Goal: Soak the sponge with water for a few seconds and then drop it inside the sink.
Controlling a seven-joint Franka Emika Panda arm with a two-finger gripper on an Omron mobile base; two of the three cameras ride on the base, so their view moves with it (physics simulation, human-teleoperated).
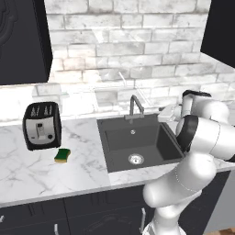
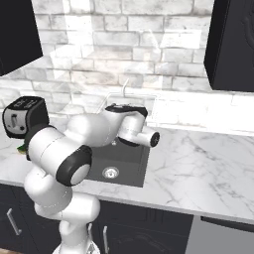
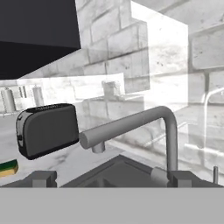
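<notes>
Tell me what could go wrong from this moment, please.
1. The sponge lies on the counter close to the toaster; the open tool, reaching from over the sink, might bump the toaster.
2. No water is seen at the tap, so the sponge might go into the sink dry.

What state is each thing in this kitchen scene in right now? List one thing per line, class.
sponge: lying flat on the counter, green side up, beside the toaster, untouched.
tap: off, no water running.
sink: nothing in the basin, drain uncovered.
toaster: upright on the counter, slots unfilled.
tool: open, holding nothing, facing the tap.
</notes>
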